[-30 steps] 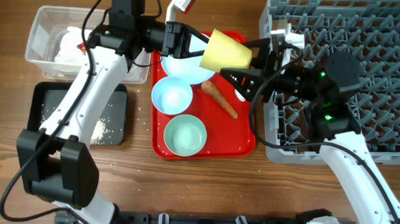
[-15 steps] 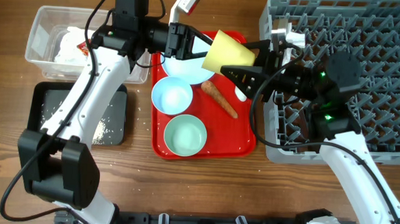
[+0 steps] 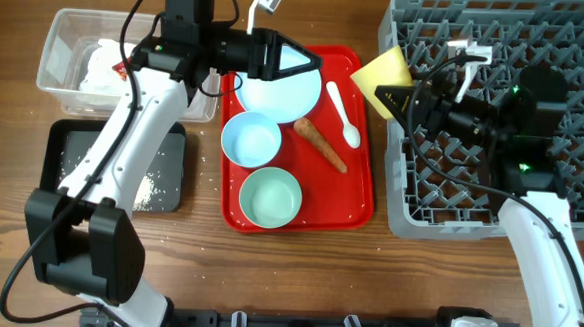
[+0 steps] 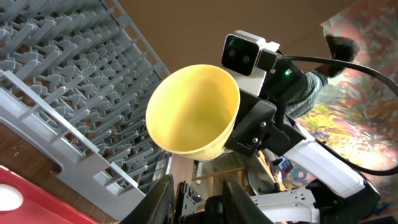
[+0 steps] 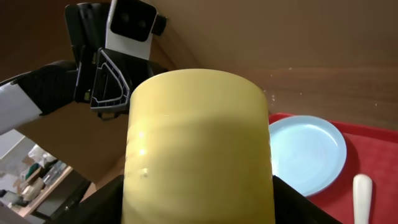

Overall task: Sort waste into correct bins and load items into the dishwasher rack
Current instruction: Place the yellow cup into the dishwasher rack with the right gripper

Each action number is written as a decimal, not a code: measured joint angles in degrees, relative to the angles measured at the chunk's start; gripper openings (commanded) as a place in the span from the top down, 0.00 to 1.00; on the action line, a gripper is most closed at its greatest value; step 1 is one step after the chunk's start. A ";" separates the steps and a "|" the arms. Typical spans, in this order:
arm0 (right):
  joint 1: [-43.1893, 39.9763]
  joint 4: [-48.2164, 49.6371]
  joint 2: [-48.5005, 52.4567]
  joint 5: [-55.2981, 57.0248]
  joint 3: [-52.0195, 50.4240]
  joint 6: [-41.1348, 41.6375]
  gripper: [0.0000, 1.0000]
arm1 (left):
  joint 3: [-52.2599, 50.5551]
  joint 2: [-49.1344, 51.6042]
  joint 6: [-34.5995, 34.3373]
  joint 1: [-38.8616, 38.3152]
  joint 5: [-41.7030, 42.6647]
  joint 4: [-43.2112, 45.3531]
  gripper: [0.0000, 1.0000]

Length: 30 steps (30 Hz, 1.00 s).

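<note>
The right fingers [image 3: 404, 95] are clamping the yellow cup [image 3: 379, 76] between them, over the grey rack's [image 3: 578, 48] edge. The left fingers [image 3: 295, 61] are gaping apart, empty, over the red tray.

Wooden table [image 3: 296, 274] bears clear tub [image 3: 57, 31], black tray [image 3: 54, 161], red tray [image 3: 355, 197], grey rack [image 3: 439, 216], perhaps grains [image 3: 193, 222].

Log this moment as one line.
right claw: shut on small yellow plastic cup, over edge of large grey pegged dishwasher rack | left claw: open, empty, over flat red tray
</note>
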 measured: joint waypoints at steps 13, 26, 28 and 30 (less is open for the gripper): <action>0.00 -67.28 -3.32 46.10 25.81 -7.50 0.39 | 0.22 0.00 0.00 0.00 -36.85 -20.63 0.64; 0.00 -89.70 18.01 56.00 27.02 -8.63 0.36 | 0.22 0.00 0.00 0.00 -57.57 -28.24 0.62; 0.00 -89.70 20.57 55.84 27.02 -9.62 0.28 | 0.22 0.00 0.02 0.00 -57.79 -28.26 0.62; 0.00 -89.46 21.42 55.06 27.02 -11.04 0.15 | 0.22 0.00 0.00 0.00 -57.96 -28.26 0.61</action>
